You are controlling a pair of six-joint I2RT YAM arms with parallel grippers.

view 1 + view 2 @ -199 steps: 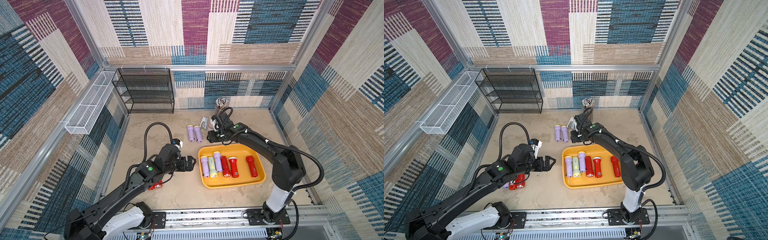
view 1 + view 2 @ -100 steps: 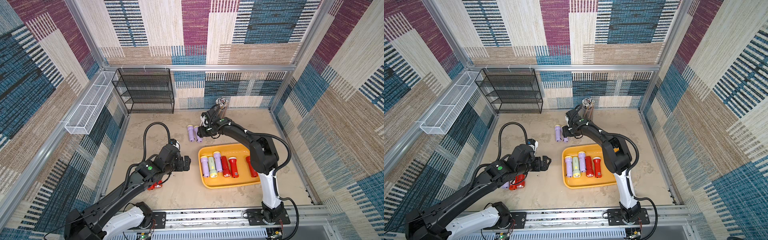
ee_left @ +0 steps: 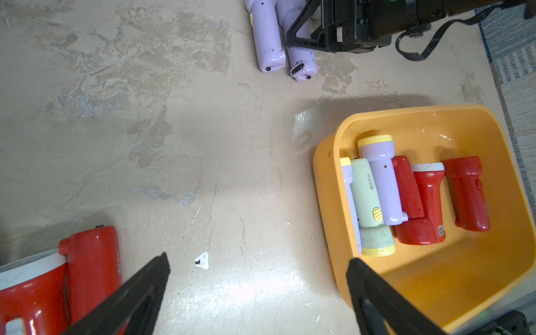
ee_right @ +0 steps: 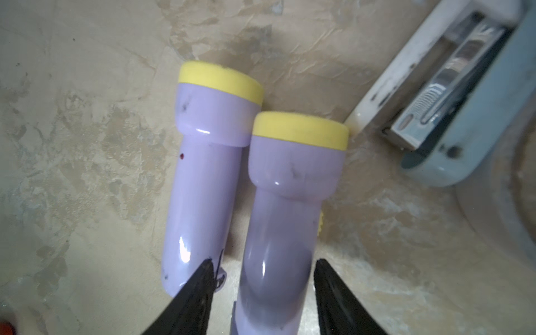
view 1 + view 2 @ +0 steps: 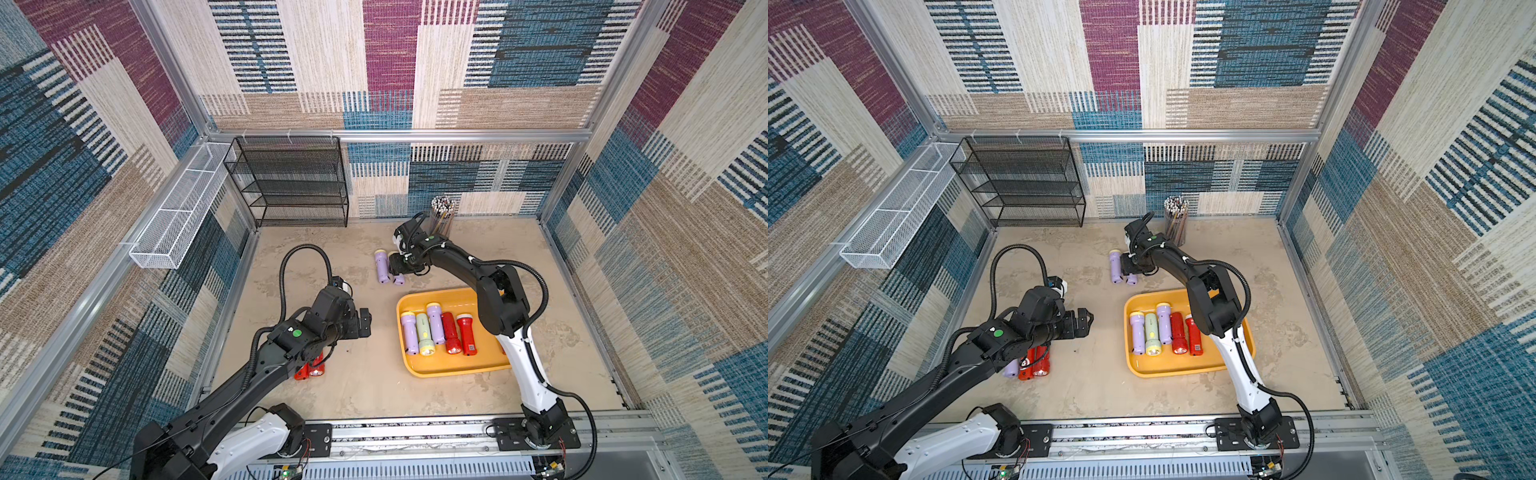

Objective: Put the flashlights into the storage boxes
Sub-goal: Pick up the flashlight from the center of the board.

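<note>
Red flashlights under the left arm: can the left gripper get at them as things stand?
Probably yes. The left gripper is open and empty, and nothing lies on the red flashlights; but they sit beneath its own forearm, behind the jaws, so it would need to pull back first.

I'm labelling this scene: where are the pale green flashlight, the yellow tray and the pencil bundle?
pale green flashlight (image 5: 423,330): in a top view, mid-body.
yellow tray (image 5: 457,362): in a top view, bare floor.
pencil bundle (image 5: 443,206): in a top view, upper tips.
</note>
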